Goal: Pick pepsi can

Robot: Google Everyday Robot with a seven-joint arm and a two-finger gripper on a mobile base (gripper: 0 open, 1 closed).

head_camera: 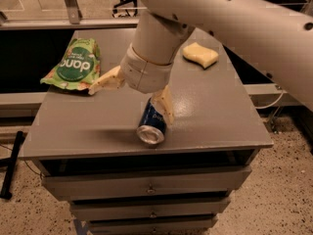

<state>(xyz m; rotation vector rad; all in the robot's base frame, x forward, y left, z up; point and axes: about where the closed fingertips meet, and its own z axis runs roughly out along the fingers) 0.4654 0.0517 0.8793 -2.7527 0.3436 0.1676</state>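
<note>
The pepsi can (151,123), blue with a silver end facing me, lies on its side near the front edge of the grey cabinet top (88,126). My gripper (131,103) hangs low over the top on a large white arm, open, with its two cream fingers spread wide. The right finger (165,104) hovers above the can's upper right side. The left finger (105,81) points left toward the green snack bag, well away from the can. The can is not between the fingers.
A green snack bag (73,65) lies at the back left of the top. A yellow sponge (200,54) lies at the back right. Drawers (146,185) are below the front edge. The speckled floor drops off on all sides.
</note>
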